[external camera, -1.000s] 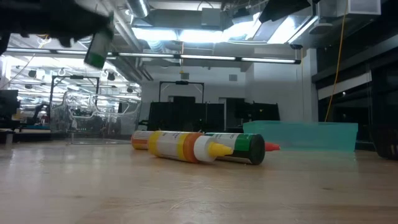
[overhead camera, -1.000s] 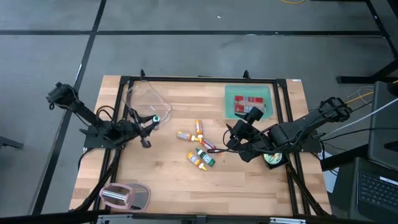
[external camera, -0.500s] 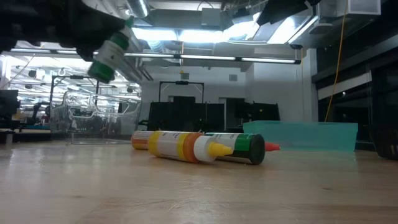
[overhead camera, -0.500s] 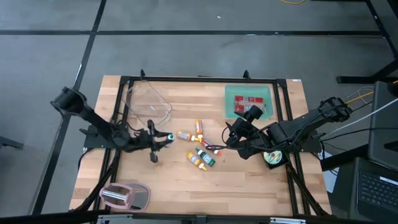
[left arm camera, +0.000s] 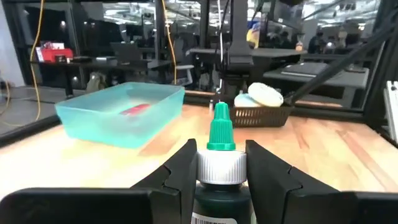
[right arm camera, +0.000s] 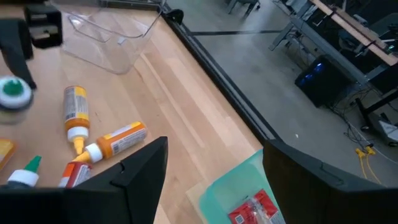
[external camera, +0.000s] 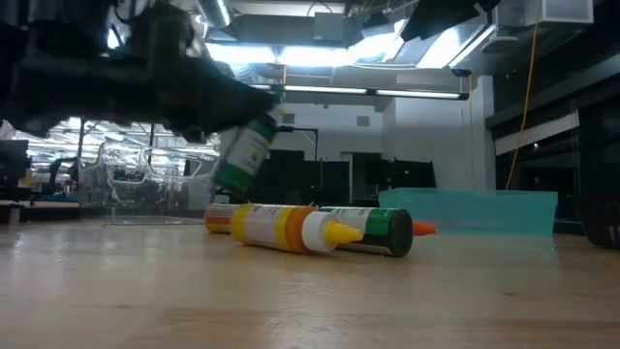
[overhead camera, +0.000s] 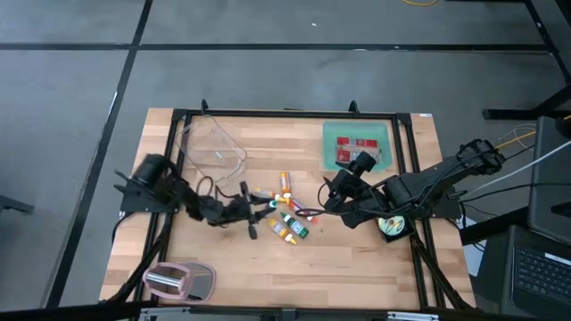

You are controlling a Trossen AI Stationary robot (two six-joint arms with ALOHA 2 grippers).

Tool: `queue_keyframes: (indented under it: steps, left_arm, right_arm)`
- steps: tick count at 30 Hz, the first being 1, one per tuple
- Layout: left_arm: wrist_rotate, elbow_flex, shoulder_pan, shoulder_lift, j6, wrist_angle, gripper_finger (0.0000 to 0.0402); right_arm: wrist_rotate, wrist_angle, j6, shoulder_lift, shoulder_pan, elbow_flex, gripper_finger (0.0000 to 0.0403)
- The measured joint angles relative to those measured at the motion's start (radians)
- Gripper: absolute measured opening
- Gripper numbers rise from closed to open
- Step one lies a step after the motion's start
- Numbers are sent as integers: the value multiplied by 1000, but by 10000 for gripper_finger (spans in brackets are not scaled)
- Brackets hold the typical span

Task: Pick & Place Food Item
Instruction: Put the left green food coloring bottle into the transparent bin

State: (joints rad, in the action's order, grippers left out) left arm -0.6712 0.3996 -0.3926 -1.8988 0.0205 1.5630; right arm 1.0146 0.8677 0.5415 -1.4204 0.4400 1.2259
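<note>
My left gripper [overhead camera: 252, 211] reaches from the table's left and is shut on a dark green sauce bottle [external camera: 242, 155] with a white collar and a green nozzle [left arm camera: 221, 127]. The bottle hangs just left of a pile of several small sauce bottles [overhead camera: 285, 209] lying on their sides mid-table; from table height the pile shows as yellow, orange and green bottles [external camera: 310, 230]. My right gripper [overhead camera: 330, 196] hovers open just right of that pile, with the bottles [right arm camera: 93, 140] in front of its fingers. My left gripper pinches the green bottle by its white collar [left arm camera: 222, 171], one finger [left arm camera: 180, 171] on each side. The fingers come about level from the table's left and lie across the bottle, the nozzle sticking up above them. The bottle is tilted and clear of the table.
A clear plastic container [overhead camera: 210, 147] stands at the far left. A teal tray [overhead camera: 357, 134] holding a red packet [overhead camera: 355, 145] sits at the far right. A pink and grey object [overhead camera: 178, 281] lies near the front left corner. Black frame rails [overhead camera: 294, 113] edge the table.
My left gripper has carried the green bottle from beside the clear container toward the table's right and near edge, sinking toward the pile of bottles and turning somewhat on the way. The bottle stays held and clear of the table.
</note>
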Motion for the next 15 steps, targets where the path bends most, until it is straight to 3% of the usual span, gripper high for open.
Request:
queue_keyframes:
  steps: [5,15]
  left_arm:
    - [14,89,10,-96,-1,6,106]
    - [41,102,67,-106,-30,6,106]
  right_arm:
    - [-13,3,0,0,0,0,259]
    - [-13,3,0,0,0,0,259]
